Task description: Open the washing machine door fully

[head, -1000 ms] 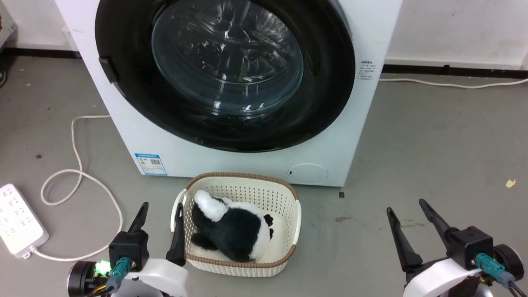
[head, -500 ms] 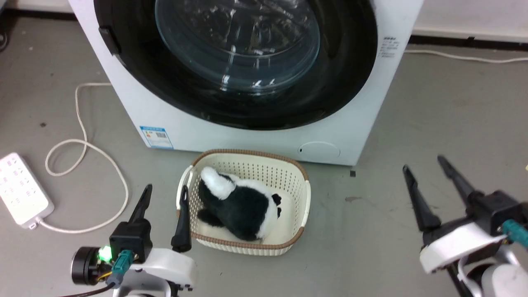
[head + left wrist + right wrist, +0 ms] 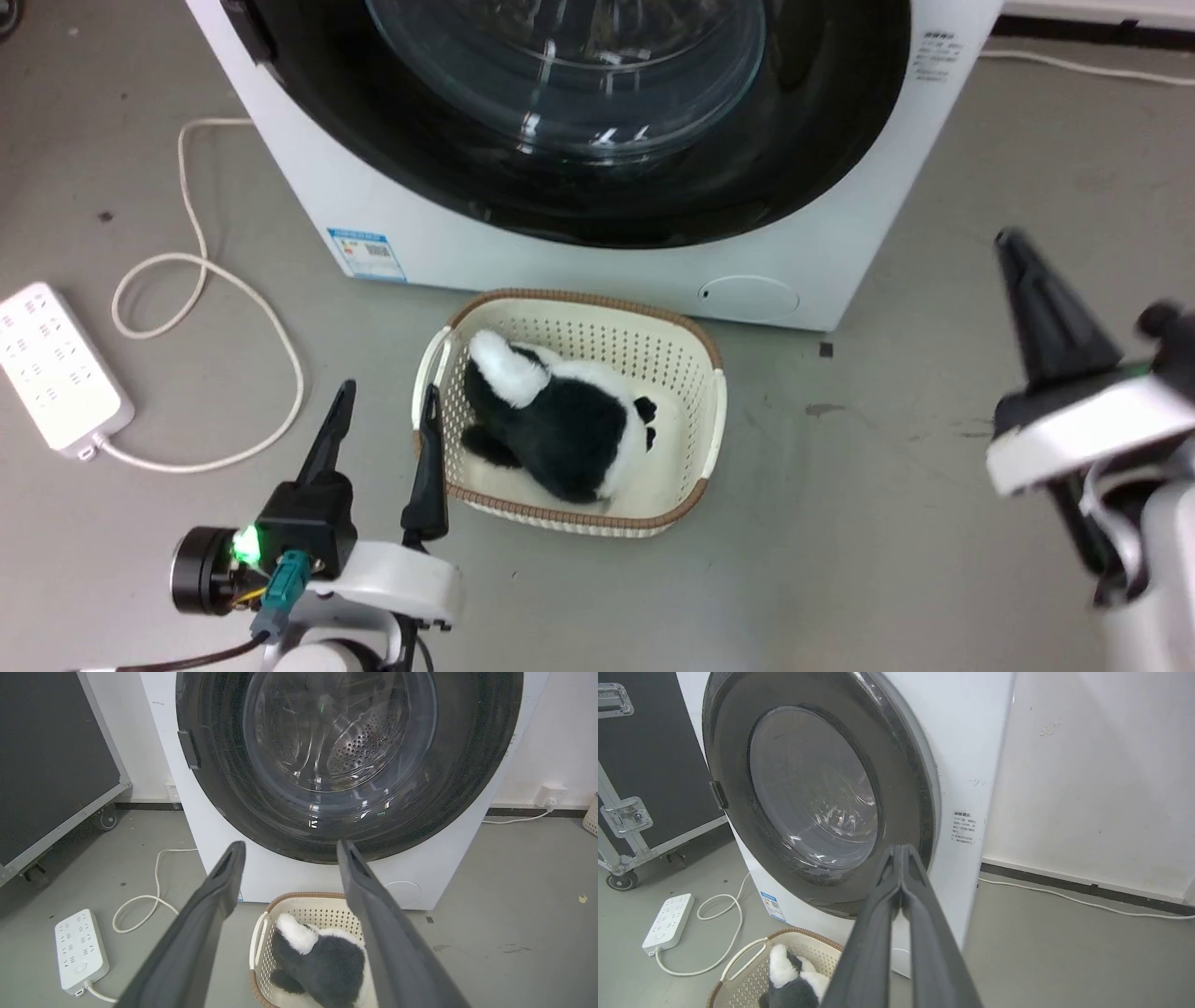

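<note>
Large round washing machine door (image 3: 569,112), glossy black rim, clear glass bowl: closed flush on white machine front (image 3: 523,261), just behind cream perforated basket (image 3: 695,329) holding black-and-white plush toy (image 3: 560,425). Left gripper (image 3: 389,392) low beside basket's left wall, fingers spread, empty. Right gripper (image 3: 901,851) points at door's lower right rim, clear of it, fingertips pressed together, nothing between.

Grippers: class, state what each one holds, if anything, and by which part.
Nothing is held. The left gripper's fingers stand apart with nothing between them; the right gripper's fingers are pressed together, empty. Neither grips the washing machine door.
</note>
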{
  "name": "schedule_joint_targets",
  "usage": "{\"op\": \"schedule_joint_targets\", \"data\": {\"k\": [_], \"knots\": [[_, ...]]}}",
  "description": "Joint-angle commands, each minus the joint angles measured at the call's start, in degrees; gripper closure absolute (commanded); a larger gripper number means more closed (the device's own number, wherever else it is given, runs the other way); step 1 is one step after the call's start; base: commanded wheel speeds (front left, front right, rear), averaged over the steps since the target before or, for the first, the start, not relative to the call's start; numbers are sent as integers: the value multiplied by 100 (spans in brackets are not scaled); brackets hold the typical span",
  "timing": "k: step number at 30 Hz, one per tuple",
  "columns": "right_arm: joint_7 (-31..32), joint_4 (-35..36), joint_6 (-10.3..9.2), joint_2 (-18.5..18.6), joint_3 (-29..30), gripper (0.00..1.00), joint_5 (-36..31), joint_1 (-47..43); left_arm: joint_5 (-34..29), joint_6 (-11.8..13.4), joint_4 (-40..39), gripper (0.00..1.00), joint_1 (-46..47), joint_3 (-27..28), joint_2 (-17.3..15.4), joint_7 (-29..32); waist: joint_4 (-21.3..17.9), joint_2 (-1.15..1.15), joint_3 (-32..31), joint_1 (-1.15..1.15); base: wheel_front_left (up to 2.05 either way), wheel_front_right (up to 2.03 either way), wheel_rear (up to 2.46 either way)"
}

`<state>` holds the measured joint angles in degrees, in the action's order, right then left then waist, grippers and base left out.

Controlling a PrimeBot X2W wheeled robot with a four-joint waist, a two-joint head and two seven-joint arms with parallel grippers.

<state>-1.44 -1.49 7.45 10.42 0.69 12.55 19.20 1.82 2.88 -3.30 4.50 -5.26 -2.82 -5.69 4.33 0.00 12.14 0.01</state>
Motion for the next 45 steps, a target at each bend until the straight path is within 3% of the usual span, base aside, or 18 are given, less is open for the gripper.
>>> {"op": "schedule_joint_targets", "data": {"k": [1,20,45], "knots": [[51,-66,1,50,79,100,184,268,61,32,-38,0,132,-56,-4,-59,46,0,74,-1,0,0,0],[1396,-1586,2,45,803,100,1768,2383,162,157,-112,0,353,-385,-4,-274,401,0,636,-1,0,0,0],[3485,-3983,3,314,2077,100,2846,5228,272,349,-258,0,703,-767,-5,-574,797,0,1481,-1,0,0,0]]}}
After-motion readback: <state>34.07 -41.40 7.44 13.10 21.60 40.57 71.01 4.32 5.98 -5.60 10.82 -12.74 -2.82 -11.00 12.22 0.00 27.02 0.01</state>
